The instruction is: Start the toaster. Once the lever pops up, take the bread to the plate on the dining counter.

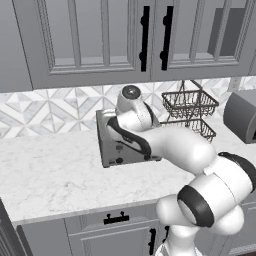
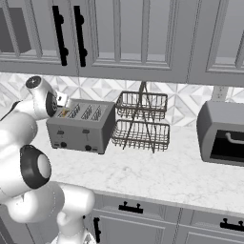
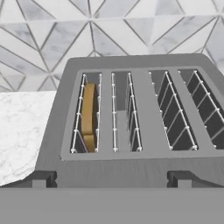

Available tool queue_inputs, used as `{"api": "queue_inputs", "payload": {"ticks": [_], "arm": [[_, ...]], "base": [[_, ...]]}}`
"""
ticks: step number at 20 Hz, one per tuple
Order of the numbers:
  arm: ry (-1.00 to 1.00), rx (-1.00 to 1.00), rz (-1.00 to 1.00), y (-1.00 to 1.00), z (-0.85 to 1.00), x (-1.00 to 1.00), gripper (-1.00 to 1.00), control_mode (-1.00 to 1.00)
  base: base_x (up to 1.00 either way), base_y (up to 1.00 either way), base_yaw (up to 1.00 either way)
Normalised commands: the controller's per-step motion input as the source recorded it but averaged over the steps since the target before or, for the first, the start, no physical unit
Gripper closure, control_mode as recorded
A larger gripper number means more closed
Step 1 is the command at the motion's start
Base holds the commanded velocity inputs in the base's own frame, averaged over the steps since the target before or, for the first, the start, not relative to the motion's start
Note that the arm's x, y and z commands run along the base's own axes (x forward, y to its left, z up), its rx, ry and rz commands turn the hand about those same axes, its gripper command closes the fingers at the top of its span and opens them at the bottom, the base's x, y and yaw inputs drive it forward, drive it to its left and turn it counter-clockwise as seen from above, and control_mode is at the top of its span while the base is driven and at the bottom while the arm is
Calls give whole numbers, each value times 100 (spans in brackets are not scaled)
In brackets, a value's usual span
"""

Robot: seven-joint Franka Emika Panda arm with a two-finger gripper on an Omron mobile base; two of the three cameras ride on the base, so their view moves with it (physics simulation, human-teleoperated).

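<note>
Basket rack [image 2: 142, 121] stands just beside toaster [image 2: 82, 125]; toaster oven [image 2: 223, 133] farther right.

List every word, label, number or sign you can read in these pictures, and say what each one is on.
None can be read. The toaster shows plain grey metal, two levers and two black knobs, with no legible marking. The toaster oven, wire basket rack and cabinet doors carry no writing either.

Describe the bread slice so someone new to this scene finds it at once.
On the white marble worktop, left of the two-tier wire basket rack, stands the boxy grey four-slot toaster. In the hand view, the tan-brown bread slice stands on edge in its leftmost slot; the other three slots are empty.
</note>
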Motion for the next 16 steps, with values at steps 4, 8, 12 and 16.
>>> {"api": "queue_inputs", "payload": {"ticks": [4,8,12,16], "arm": [[1,0,5,0,-4,10,-100,-100],[0,0,1,6,-14,4,-100,-100],[0,0,0,20,-22,0,-100,-100],[0,0,0,14,-12,11,-100,-100]], "base": [[0,0,0],[0,0,0],[0,0,0],[0,0,0]]}}
